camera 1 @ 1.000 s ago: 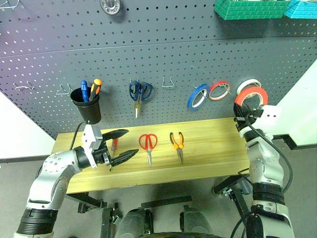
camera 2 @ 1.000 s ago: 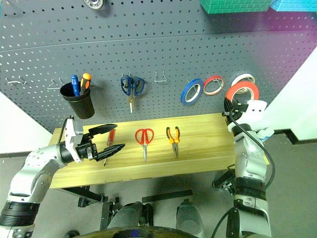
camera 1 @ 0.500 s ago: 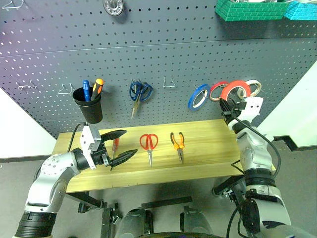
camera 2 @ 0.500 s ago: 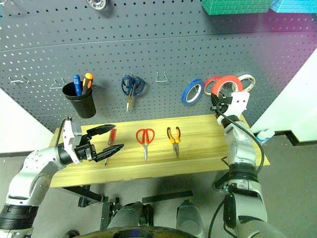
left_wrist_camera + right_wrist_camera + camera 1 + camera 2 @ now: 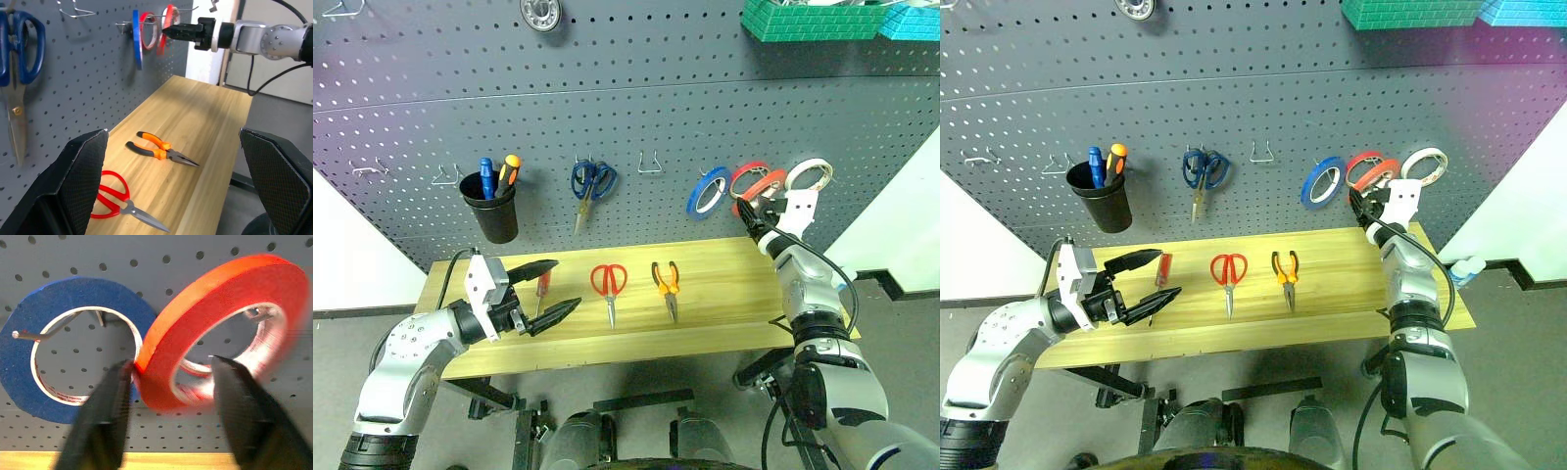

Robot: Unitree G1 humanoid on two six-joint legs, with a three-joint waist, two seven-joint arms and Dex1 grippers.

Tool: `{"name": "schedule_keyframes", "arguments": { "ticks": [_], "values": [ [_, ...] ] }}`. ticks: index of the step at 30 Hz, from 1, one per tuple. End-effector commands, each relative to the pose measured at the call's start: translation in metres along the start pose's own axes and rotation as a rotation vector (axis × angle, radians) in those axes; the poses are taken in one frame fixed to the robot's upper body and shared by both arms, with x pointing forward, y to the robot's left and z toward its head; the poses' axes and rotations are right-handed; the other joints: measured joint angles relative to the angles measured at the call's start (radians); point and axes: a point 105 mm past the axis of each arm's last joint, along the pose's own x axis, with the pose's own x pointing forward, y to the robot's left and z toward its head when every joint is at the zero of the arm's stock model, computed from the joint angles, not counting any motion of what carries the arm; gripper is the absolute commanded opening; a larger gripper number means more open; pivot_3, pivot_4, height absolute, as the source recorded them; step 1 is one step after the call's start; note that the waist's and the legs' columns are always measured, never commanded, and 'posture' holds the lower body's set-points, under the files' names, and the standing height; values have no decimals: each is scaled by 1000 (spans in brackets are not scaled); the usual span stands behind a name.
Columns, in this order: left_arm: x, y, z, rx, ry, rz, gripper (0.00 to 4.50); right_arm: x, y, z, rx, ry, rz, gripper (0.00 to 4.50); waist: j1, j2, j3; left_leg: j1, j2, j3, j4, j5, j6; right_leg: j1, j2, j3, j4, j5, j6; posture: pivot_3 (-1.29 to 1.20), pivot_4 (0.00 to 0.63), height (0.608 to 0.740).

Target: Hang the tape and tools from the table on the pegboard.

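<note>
The red tape (image 5: 220, 289) hangs against the pegboard (image 5: 656, 98), overlapping the pinkish-red roll (image 5: 745, 176). My right gripper (image 5: 751, 210) is level at the board with its fingers (image 5: 98, 426) spread open on either side of the tape's lower rim. On the table (image 5: 724, 284) lie the red scissors (image 5: 607, 282) and the orange-and-black pliers (image 5: 666, 282). The red-handled screwdriver (image 5: 540, 285) lies partly behind my left gripper (image 5: 563, 284), which hovers wide open and empty over the table's left part.
A blue roll (image 5: 708, 191) and a white roll (image 5: 808, 174) flank the red tape. Blue scissors (image 5: 590, 182) hang mid-board beside a bare hook (image 5: 651, 162). A black cup (image 5: 491, 208) holds blue and orange screwdrivers. Green bins (image 5: 808, 20) sit above.
My right gripper carried the red tape left and in to the pegboard, beside the pinkish-red roll, and its fingers have opened. The left gripper stayed in place.
</note>
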Motion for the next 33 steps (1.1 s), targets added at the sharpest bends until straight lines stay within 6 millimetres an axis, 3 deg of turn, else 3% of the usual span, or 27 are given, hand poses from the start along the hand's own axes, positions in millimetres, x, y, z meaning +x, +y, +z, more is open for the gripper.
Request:
{"name": "schedule_keyframes", "arguments": {
  "ticks": [1, 2, 3, 11, 22, 27, 33],
  "values": [
    [-1, 0, 12, 38, -21, 3, 4500, 5, -1, 21, -38, -65, 9, 4035, 7, 0, 0, 0, 0, 0, 0, 0, 0, 0, 0, 0, 0, 0, 0, 5, 0, 740],
    [-1, 0, 12, 36, -22, 2, 4500, 4, -1, 21, -35, -65, 8, 4381, 8, 0, 0, 0, 0, 0, 0, 0, 0, -1, 0, 0, 0, 0, 0, 5, 0, 740],
    [0, 0, 12, 35, -23, 2, 4500, 3, -2, 20, -36, -65, 8, 4449, 9, 0, 0, 0, 0, 0, 0, 0, 0, -1, 0, 0, 0, 0, 0, 5, 0, 740],
    [-4, -1, 14, -27, -35, -19, 4500, -14, 10, 12, 37, -85, 74, 4449, 10, 0, -2, 0, 0, 0, 0, 0, 0, -1, 0, 0, 0, 0, 0, -13, 0, 740],
    [-36, 4, 12, -118, -8, -6, 4500, -48, 34, -12, 49, 15, 162, 4449, 9, 1, -5, 1, 1, 0, 0, -4, -1, -3, -1, 1, 0, 0, -1, -32, 0, 740],
    [-48, 18, 10, -88, 18, 39, 4500, -43, 63, -33, 60, 158, 177, 4449, 8, 2, -8, 1, 2, 0, 0, -4, -1, -3, 0, 2, 0, 1, -3, -25, 3, 740],
    [-55, 18, 3, -86, 31, 49, 4500, -37, 97, -64, 67, 399, 162, 4449, 10, 2, -8, 0, 4, 1, -1, -4, -1, -6, 0, 3, 0, 2, -4, -8, 26, 740]
  ]
}}
